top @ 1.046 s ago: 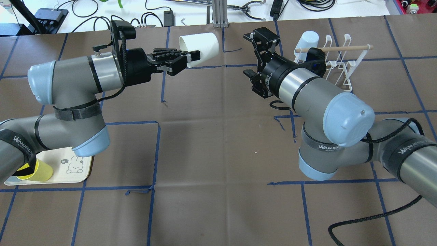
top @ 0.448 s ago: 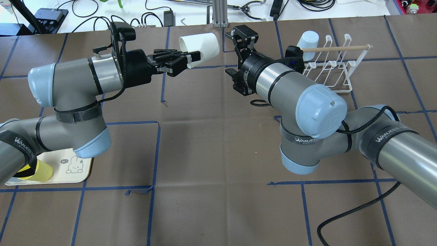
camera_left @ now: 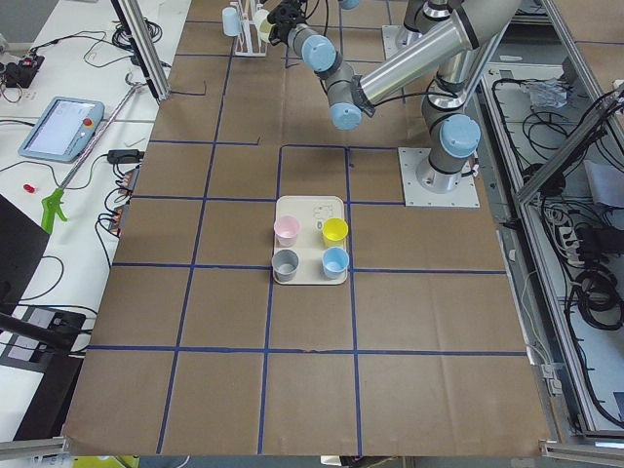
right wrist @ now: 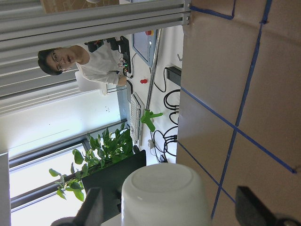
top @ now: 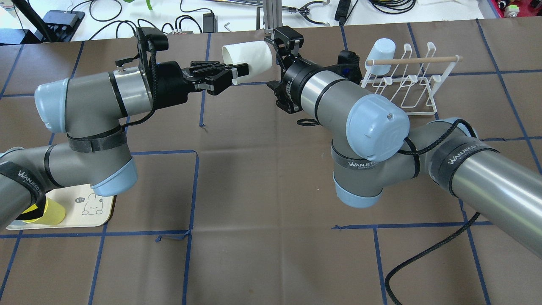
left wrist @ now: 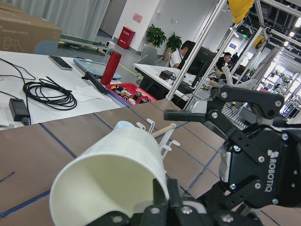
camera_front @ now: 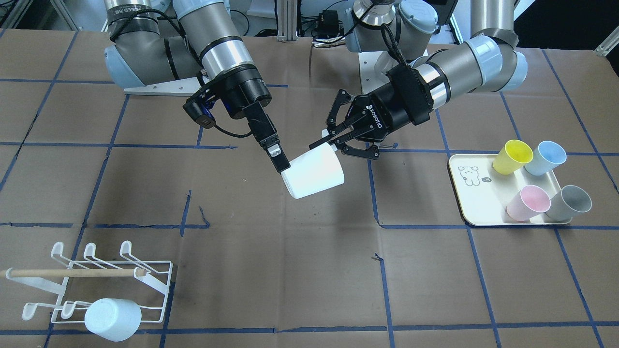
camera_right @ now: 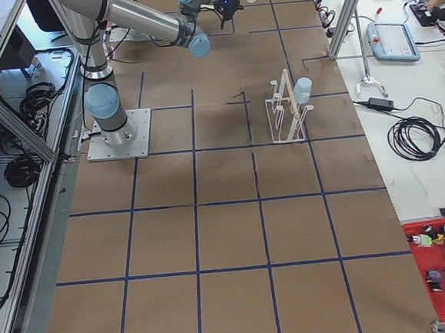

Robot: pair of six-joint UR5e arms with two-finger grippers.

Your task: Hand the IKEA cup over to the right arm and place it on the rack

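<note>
A white IKEA cup (top: pixel 250 57) hangs on its side in the air, also seen in the front view (camera_front: pixel 314 174). My left gripper (top: pixel 235 73) is shut on its rim, one finger inside the mouth (left wrist: pixel 162 200). My right gripper (top: pixel 277 63) is open, its jaws standing either side of the cup's closed bottom end (right wrist: pixel 164 193). Neither right finger (camera_front: pixel 273 151) touches the cup yet. The white wire rack (top: pixel 408 82) with a wooden dowel stands to the right of the right wrist.
A pale blue cup (top: pixel 381 50) hangs on the rack's far-left prong (camera_front: pixel 112 319). A cream bear tray (camera_front: pixel 476 203) holds yellow (camera_front: pixel 512 155), blue (camera_front: pixel 545 157), pink (camera_front: pixel 528 203) and grey (camera_front: pixel 570 203) cups. Cables and tools lie beyond the table's far edge (top: pixel 190 17).
My right arm has swung left from beside the rack, bringing its open gripper up to the cup's bottom end. My left arm and the cup have stayed still.
</note>
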